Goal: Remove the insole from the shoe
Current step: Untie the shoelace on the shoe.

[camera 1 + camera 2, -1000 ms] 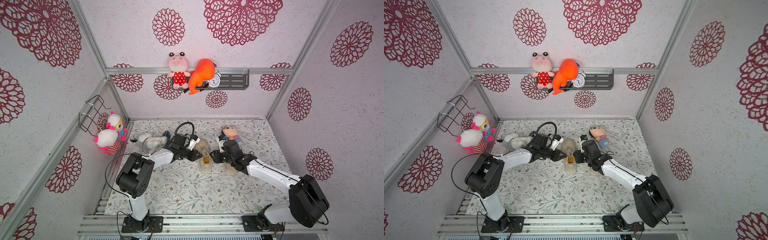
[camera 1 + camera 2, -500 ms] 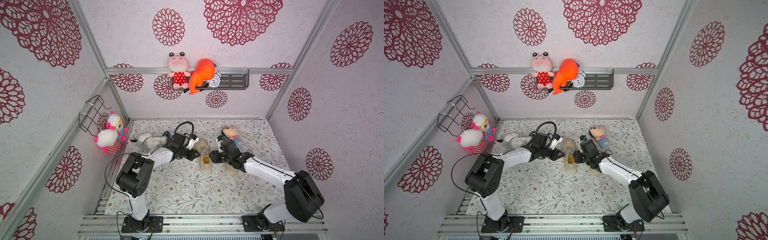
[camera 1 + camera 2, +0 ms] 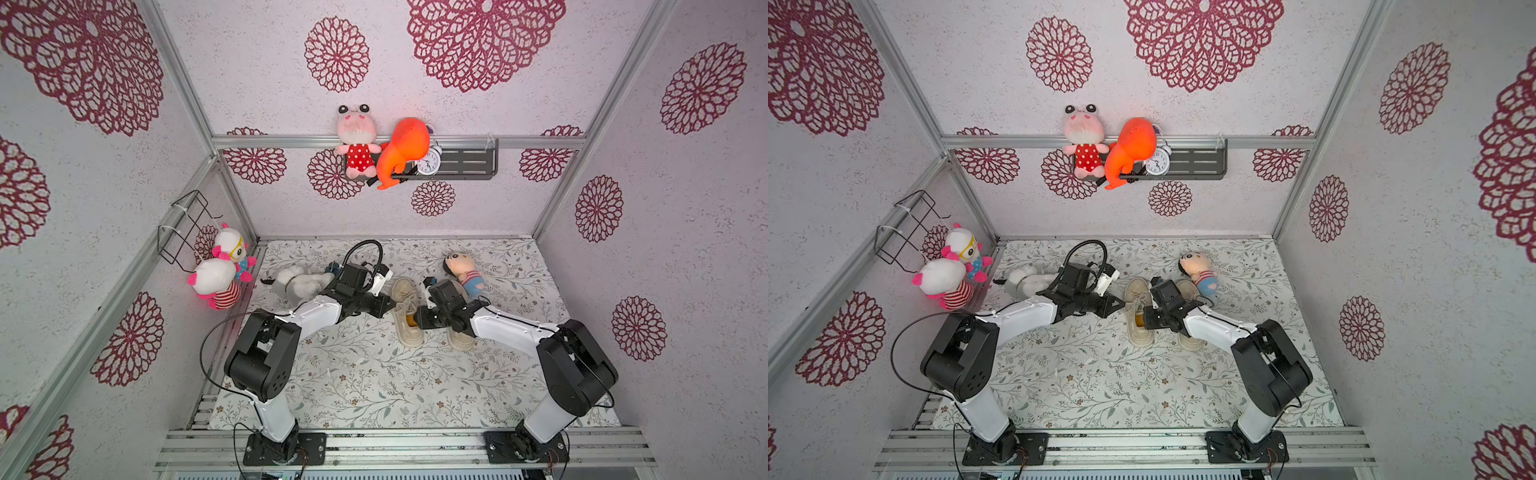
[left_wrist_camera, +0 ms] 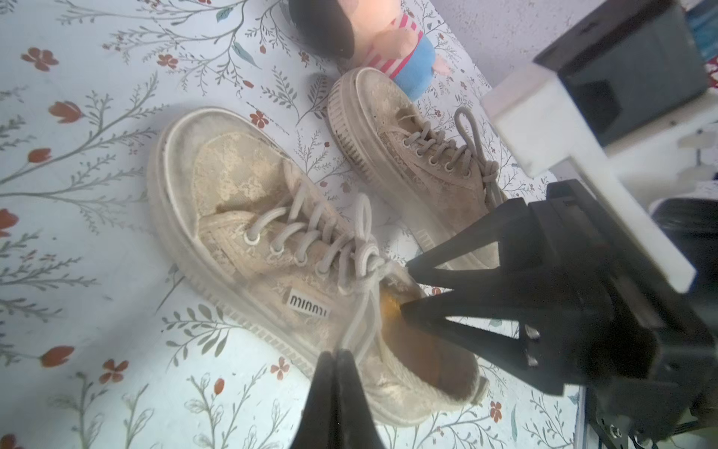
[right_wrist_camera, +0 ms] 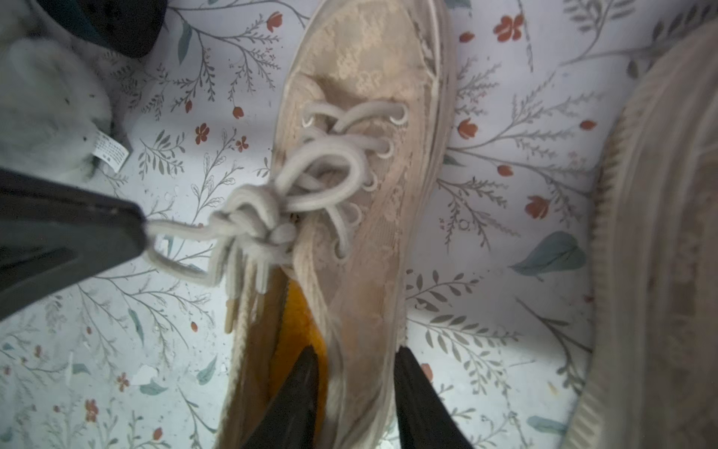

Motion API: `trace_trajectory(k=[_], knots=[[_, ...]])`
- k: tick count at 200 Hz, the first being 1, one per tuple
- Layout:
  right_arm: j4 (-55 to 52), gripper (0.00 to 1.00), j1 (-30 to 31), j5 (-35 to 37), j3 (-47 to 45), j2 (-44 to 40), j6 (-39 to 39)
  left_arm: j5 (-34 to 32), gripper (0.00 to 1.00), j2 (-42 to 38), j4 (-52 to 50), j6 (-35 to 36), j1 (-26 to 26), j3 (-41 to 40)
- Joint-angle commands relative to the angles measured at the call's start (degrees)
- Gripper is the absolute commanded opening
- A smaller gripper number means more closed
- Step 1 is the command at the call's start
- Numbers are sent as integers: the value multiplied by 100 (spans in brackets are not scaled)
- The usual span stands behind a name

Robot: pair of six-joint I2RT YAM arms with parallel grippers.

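Observation:
A beige lace-up shoe [image 3: 405, 299] [image 3: 1136, 297] lies mid-table with its orange insole [image 3: 410, 320] [image 4: 388, 307] [image 5: 295, 322] showing in the opening. My left gripper [image 3: 390, 305] [image 3: 1123, 303] [image 4: 336, 353] is shut on a shoelace [image 5: 175, 229] and holds it taut away from the shoe. My right gripper [image 3: 417, 320] [image 3: 1145, 321] [image 5: 355, 353] straddles the shoe's side wall. One finger is inside on the insole, the other outside, and both are closing on the wall.
The second beige shoe [image 3: 461, 336] [image 4: 408, 155] lies just right of the first, partly under my right arm. A small doll [image 3: 461, 270] lies behind it and a grey-white plush [image 3: 295, 282] lies under my left arm. Walls close in on three sides.
The right gripper's jaws widened, then narrowed around the shoe's side wall, and the right arm shifted slightly. The left gripper closed on the lace.

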Motion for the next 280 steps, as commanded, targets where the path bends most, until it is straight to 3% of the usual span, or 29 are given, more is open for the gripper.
trace_trajectory(k=[1,43,99,141,161,203,244,280], knots=[[-126,28,31,338,120,-68,-31,-61,0,-199,253,-111,32,-85],[-412,14,-46,874,209,-87,-416,-39,0,-116,191,-59,-46,-29],[-602,10,-245,951,433,-26,-860,-91,0,4,-11,148,-270,124],[-564,30,-256,478,459,-207,-673,-225,0,135,254,-134,-368,178],[-453,36,-237,379,300,-570,-583,-487,0,120,263,-181,-366,178],[-583,36,-99,141,219,-883,-510,-488,0,39,556,-450,-360,27],[-392,28,36,-59,244,-708,-322,-220,0,132,742,-868,-362,265],[-151,34,128,-222,274,-521,-304,-165,0,200,817,-945,-357,395]])
